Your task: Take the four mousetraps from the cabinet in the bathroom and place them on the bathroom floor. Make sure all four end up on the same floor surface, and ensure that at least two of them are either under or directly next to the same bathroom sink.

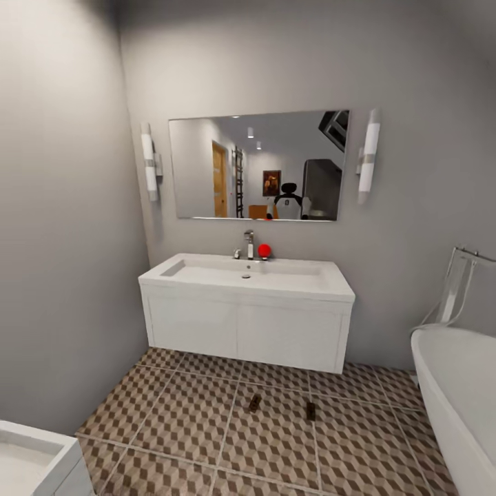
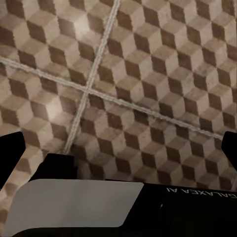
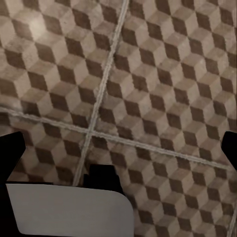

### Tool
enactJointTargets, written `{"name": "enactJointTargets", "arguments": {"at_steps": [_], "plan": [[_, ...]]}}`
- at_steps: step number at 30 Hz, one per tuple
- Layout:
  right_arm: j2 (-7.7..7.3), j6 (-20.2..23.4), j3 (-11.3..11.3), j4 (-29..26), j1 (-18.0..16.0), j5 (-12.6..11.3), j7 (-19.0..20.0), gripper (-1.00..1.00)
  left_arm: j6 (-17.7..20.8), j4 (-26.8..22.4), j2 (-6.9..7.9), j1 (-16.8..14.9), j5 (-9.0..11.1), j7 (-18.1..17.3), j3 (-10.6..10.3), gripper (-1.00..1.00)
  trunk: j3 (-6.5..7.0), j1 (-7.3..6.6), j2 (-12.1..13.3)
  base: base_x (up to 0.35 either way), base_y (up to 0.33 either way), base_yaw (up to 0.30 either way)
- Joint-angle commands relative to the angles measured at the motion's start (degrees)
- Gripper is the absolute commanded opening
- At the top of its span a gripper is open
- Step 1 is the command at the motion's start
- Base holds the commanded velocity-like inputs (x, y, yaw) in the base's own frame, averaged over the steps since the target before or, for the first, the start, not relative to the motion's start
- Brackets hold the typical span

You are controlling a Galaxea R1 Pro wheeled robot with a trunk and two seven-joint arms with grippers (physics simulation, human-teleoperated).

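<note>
Two mousetraps lie on the bathroom floor (image 1: pixel 186 420) just in front of the sink (image 1: pixel 248 275): one mousetrap (image 1: pixel 255 402) to the left, the other mousetrap (image 1: pixel 311 410) to the right, a short gap between them. The sink is a wide white basin on a white vanity with a chrome faucet (image 1: pixel 249 244). The cabinet is partly in view. In the left wrist view my left gripper (image 2: pixel 120 150) hangs open over bare cube-pattern tiles. My right gripper (image 3: pixel 118 148) is also open above the tiles, with nothing between its fingers.
A white bathtub (image 1: pixel 458 393) fills the right side. A white fixture corner (image 1: pixel 34 461) sits at the bottom left. A small red object (image 1: pixel 264 251) stands by the faucet. A mirror (image 1: pixel 258 165) hangs above, grey walls close in at left and back.
</note>
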Motion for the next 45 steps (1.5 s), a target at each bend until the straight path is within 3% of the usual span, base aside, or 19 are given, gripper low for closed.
{"name": "enactJointTargets", "arguments": {"at_steps": [1,45], "plan": [[0.02,-0.31,-0.48,0.16,-0.07,0.51,-0.26,1.00,-0.16,0.02,0.01,-0.02,-0.55,-0.09,0.49,1.00,-0.06,0.00,-0.03,0.000,0.000,0.275],[0.17,0.89,-0.49,0.16,-0.07,0.52,-0.34,1.00,-0.23,0.02,-0.02,0.18,-0.51,0.31,0.49,1.00,-0.06,0.00,-0.03,0.000,0.000,0.272]]}}
